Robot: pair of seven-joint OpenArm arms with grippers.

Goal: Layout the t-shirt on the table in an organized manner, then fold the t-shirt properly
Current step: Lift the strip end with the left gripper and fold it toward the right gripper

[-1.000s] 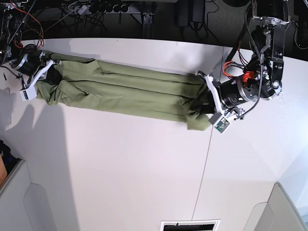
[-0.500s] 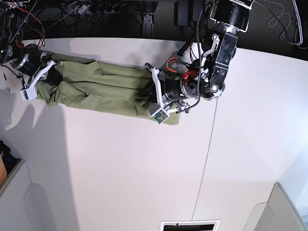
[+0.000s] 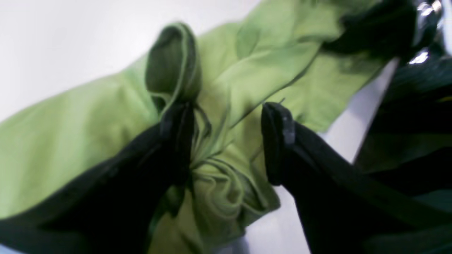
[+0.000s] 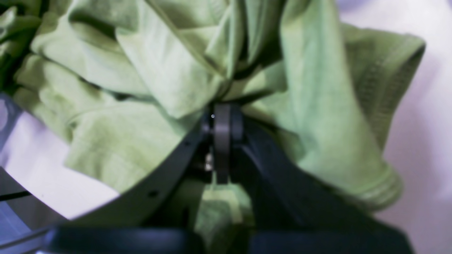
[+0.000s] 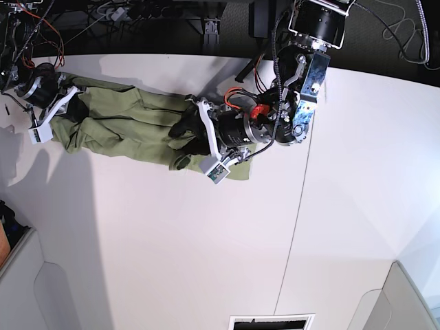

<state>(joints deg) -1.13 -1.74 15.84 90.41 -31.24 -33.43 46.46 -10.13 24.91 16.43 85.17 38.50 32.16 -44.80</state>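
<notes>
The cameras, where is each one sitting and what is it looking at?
Base: high above, looking down on the white table, the olive-green cotton t-shirt and both arms.
Left wrist: on the left arm, close behind the left gripper; its black fingers stand apart over bunched cloth.
Right wrist: on the right arm, behind the right gripper, pinched shut on the shirt.
Shared: all three show the green shirt on the table.
</notes>
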